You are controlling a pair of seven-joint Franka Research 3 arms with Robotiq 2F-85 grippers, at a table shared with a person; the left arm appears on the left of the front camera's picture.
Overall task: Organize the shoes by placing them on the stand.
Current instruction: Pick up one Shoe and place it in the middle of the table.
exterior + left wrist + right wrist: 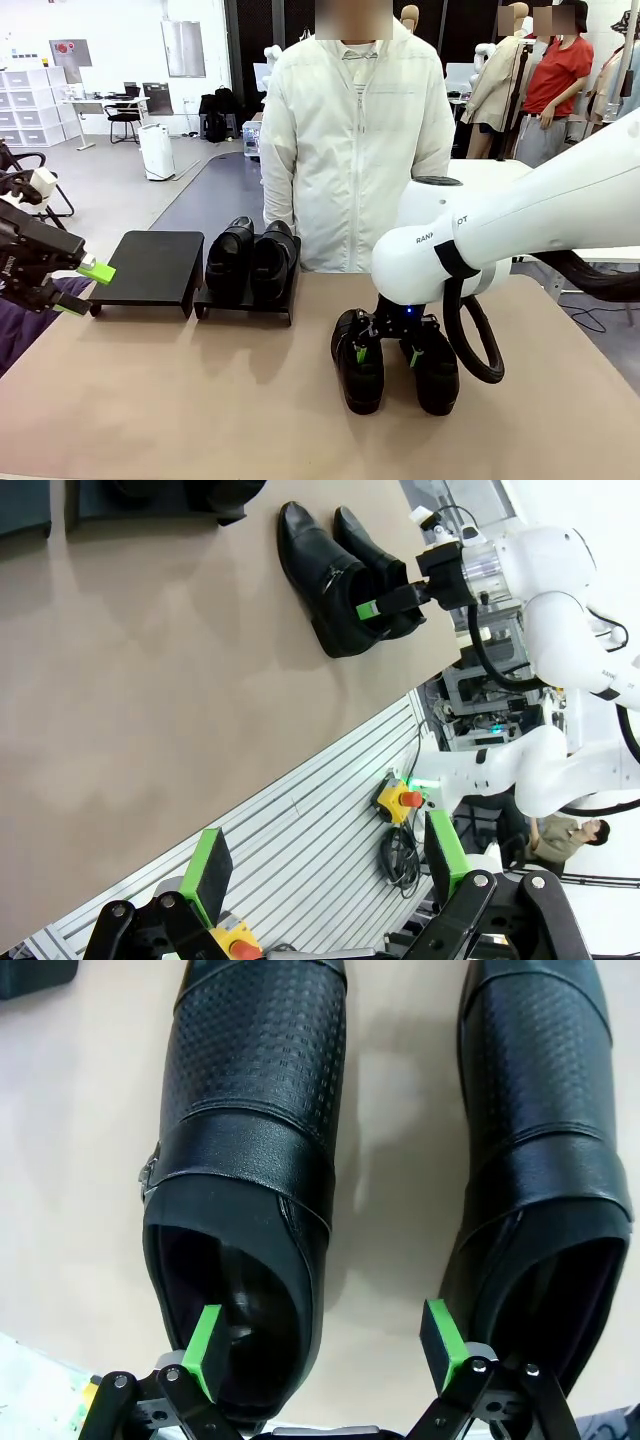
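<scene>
Two glossy black shoes stand side by side on the tan table, one point(358, 372) on the left and one point(437, 375) on the right. My right gripper point(388, 350) hangs open just over their heel ends. In the right wrist view one green pad point(205, 1350) dips into the opening of the left shoe point(250, 1150), and the other pad point(440, 1345) is at the inner edge of the right shoe point(545, 1150). Two more shoes point(250, 262) rest on the right section of the black stand point(150, 268). My left gripper point(85, 290) is open and holds nothing at the table's left edge.
A person in a white jacket point(355, 150) stands at the far side, right behind the stand. The stand's left section is bare. The left wrist view looks across the table at the pair of shoes point(335, 580) and the right gripper point(395, 600).
</scene>
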